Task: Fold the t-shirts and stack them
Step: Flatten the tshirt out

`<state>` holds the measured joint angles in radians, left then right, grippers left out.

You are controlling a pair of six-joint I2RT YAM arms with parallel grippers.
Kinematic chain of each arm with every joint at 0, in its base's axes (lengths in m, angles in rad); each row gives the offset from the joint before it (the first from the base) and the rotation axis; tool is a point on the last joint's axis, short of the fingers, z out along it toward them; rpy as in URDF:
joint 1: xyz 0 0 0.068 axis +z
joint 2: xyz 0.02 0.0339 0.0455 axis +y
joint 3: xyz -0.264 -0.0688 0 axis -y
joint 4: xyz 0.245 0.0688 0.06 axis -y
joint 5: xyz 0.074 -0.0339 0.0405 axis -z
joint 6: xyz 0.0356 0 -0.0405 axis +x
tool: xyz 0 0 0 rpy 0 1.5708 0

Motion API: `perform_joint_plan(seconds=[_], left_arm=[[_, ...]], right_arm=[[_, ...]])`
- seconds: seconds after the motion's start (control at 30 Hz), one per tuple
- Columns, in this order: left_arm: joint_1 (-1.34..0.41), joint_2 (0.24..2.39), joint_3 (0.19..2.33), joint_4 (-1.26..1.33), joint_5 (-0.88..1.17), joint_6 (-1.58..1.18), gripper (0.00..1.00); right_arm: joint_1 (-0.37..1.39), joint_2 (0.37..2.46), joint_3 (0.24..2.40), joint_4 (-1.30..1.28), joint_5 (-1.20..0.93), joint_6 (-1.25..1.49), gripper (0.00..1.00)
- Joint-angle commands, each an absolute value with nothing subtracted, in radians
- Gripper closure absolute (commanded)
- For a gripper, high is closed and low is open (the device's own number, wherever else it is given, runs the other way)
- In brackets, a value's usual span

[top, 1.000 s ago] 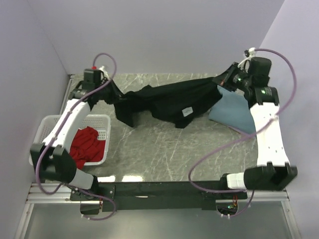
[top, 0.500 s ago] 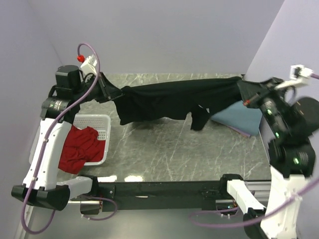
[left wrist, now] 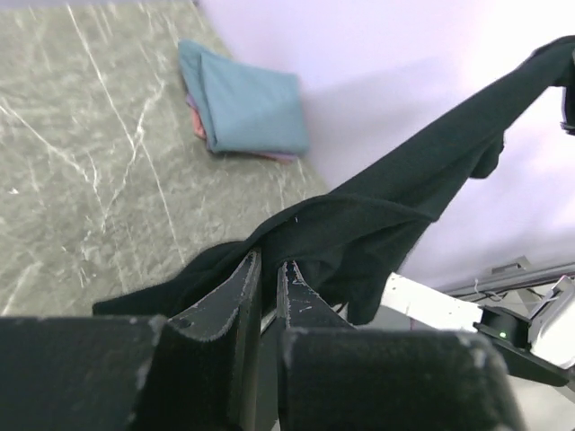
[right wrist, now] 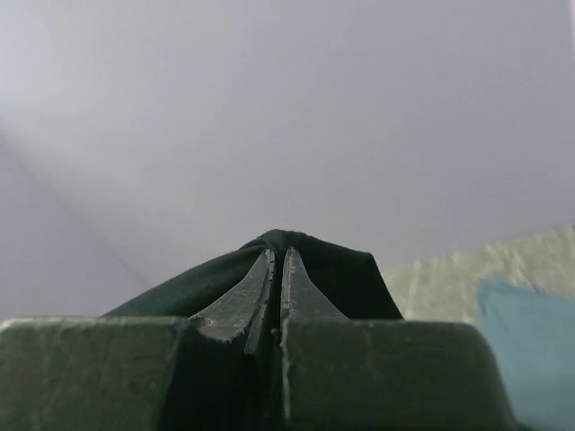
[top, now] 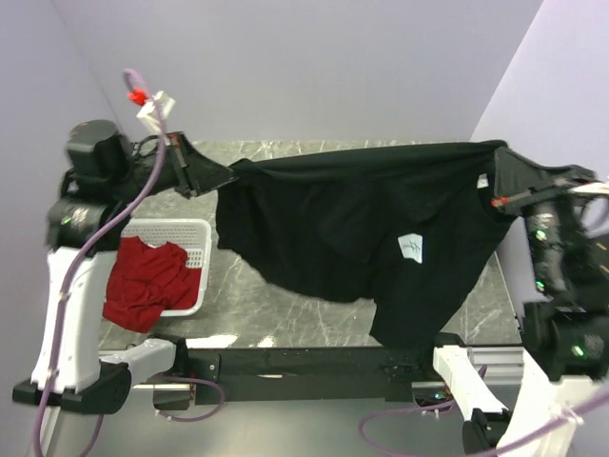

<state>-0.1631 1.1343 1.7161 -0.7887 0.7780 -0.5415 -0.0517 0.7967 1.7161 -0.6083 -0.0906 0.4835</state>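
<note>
The large black t-shirt (top: 352,224) with a small white square mark (top: 411,248) hangs stretched in the air between both grippers, above the table. My left gripper (top: 221,176) is shut on its left top corner; the cloth shows between the fingers in the left wrist view (left wrist: 359,224). My right gripper (top: 495,162) is shut on its right top corner, also seen in the right wrist view (right wrist: 278,251). The red t-shirt (top: 147,281) lies in and over the basket. The dusty-blue t-shirt (left wrist: 247,103) lies folded on the table at the far right, hidden behind the black shirt in the top view.
A white latticed plastic basket (top: 190,238) stands at the table's left edge. The marble table (top: 285,314) is bounded by purple walls at the back and on both sides. The arms' black base rail (top: 304,367) runs along the near edge.
Both arms have risen and moved apart. The black shirt has lifted off the table and spread open, hanging wide and showing its white mark. It now hides the blue shirt.
</note>
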Motion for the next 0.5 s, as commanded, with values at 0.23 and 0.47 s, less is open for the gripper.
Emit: perform_joint_plan(seconds=[0.23,0.47], left_arm=[[-0.161,1.817,1.840,-0.569,0.686,-0.473,0.83],[-0.236,2.060,2.202,-0.697,0.535,-0.451,0.25]], right_arm=[[-0.075,1.026,1.218,-0.259,0.235,0.434,1.00],[-0.080,1.316,1.391,-0.380,0.049,0.371,0.40]])
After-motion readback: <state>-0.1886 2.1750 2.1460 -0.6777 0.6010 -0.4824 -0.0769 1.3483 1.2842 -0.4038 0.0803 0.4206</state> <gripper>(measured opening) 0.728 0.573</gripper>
